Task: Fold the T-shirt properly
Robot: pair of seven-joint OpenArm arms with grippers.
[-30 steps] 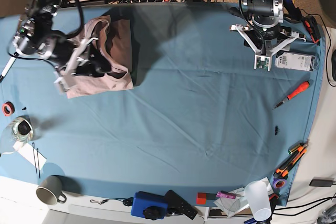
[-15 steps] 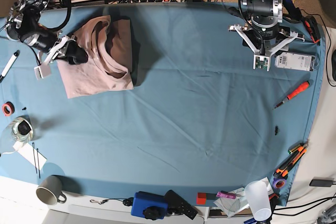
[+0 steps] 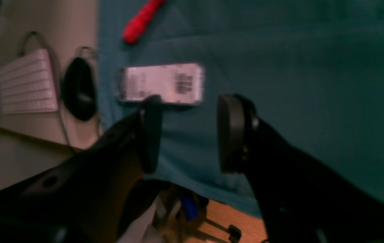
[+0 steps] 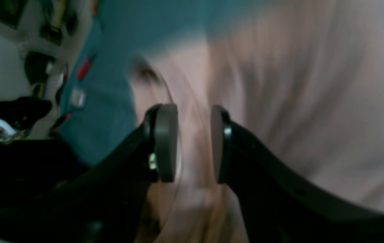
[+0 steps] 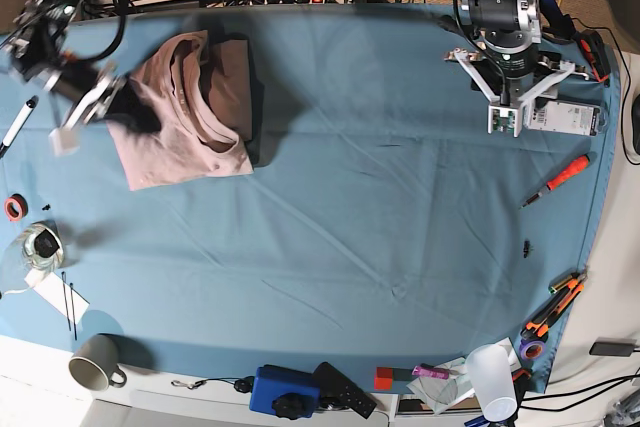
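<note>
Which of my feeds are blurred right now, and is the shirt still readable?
Right wrist view: heavy motion smear, the T-shirt only a pink wash behind the right end effector. Left wrist view: dim and soft. Base view: sharp on the T-shirt, though the right end effector is smeared.

Blue cloth [image 5: 350,207] covers table. Red screwdriver [image 5: 558,180] near right edge, white labelled box [image 5: 565,117] just above it. Orange cutters [image 5: 555,302] and tape roll [image 5: 531,350] at lower right corner. Plastic cup [image 5: 494,379], red block [image 5: 386,378], blue box [image 5: 283,391] and black remote [image 5: 345,389] along front edge. Grey mug [image 5: 96,362] at lower left, white paper [image 5: 55,292] above it, red tape ring [image 5: 13,208] at left edge, pen [image 5: 18,126] further up. Keyboard [image 3: 26,82] and black mouse [image 3: 79,89] off table beside box
</note>
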